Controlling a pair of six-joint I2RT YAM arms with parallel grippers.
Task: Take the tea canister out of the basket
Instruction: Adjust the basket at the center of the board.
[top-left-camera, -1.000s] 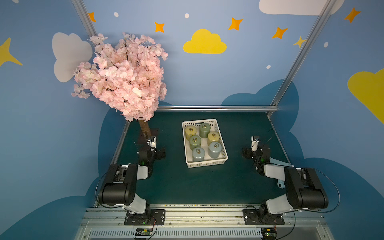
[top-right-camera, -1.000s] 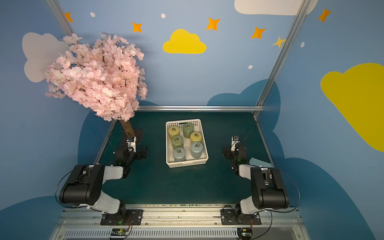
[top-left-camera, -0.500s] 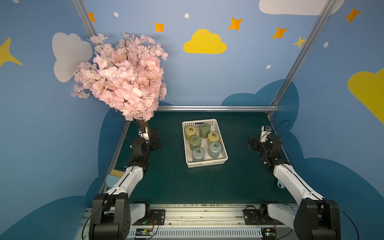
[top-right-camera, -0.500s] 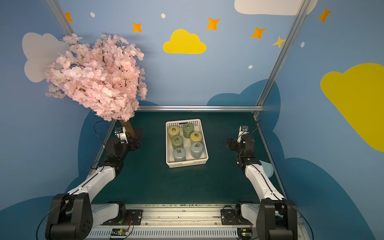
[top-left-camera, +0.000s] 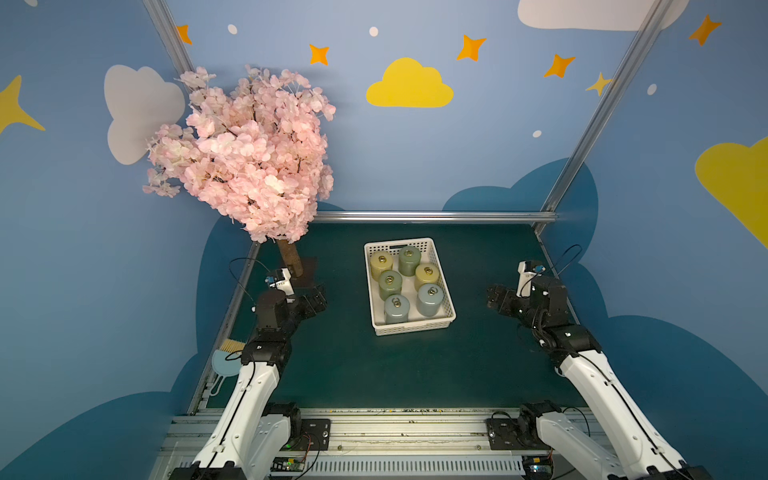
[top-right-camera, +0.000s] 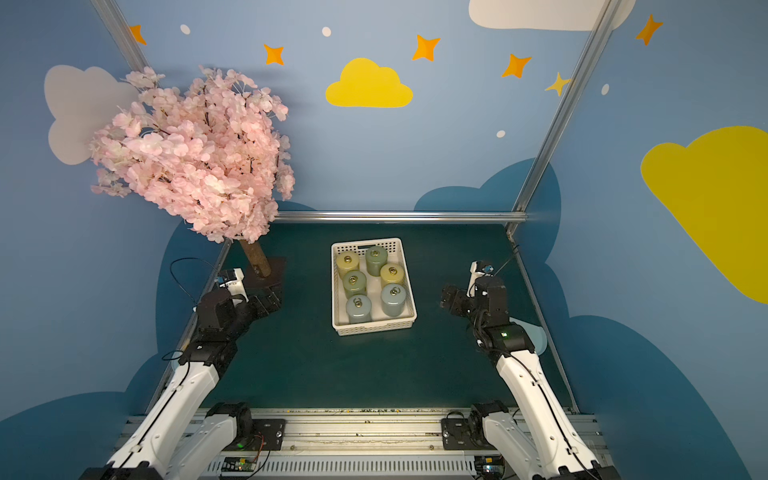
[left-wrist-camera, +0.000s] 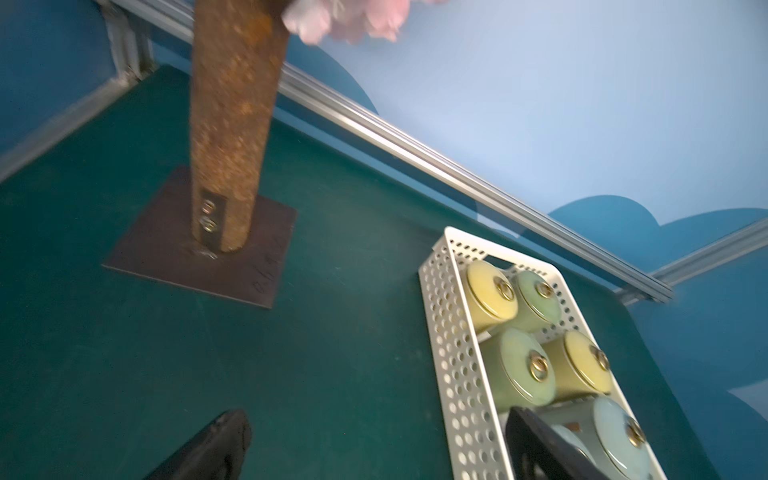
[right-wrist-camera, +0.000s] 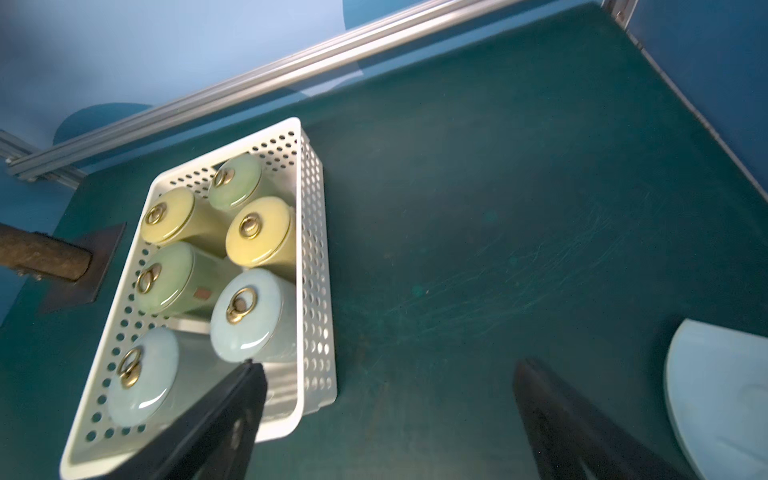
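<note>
Six canisters (top-left-camera: 390, 284) stand upright in the white basket (top-left-camera: 415, 327) at mid-worktop (top-left-camera: 374, 374), flanked by the left tool (left-wrist-camera: 374, 415) and right tool (right-wrist-camera: 388, 363), each spread wide apart, holding and touching nothing.

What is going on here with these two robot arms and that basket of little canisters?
Nothing is being handled yet. Six lidded tea canisters stand in two rows inside the white basket at the middle of the green table. The left gripper and the right gripper hover on either side of the basket, both open and empty, pointing toward it. No canister is out of the basket.
</note>
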